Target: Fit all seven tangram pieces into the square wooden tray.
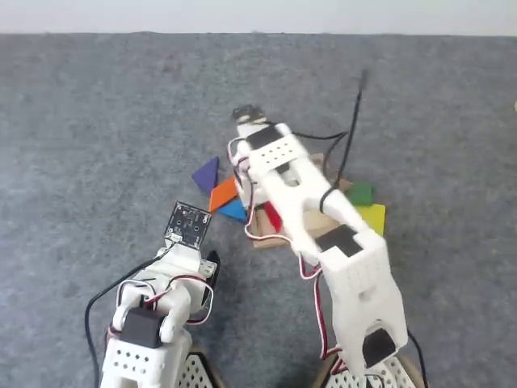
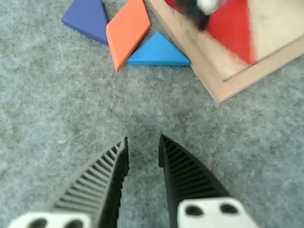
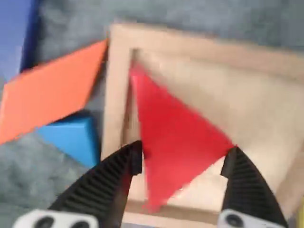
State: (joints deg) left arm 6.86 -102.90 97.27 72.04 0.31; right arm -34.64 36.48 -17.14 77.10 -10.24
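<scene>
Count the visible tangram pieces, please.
6. Purple triangle, orange parallelogram and blue triangle beside the tray; red triangle inside it; green piece and yellow piece beyond the right arm, which may hide another.

Both arms are white printed plastic with black servo blocks. The left arm (image 1: 153,323) carries red and white wires (image 1: 184,293) and a small black circuit board (image 1: 190,224); the right arm (image 1: 323,226) trails a black cable (image 1: 349,133). The left pincer (image 2: 143,140) and the right pincer (image 3: 185,149) have black ribbed fingers on white mounts.

Grey felt-like table covering (image 1: 97,121), pale wall strip (image 1: 258,16) along far edge
</scene>
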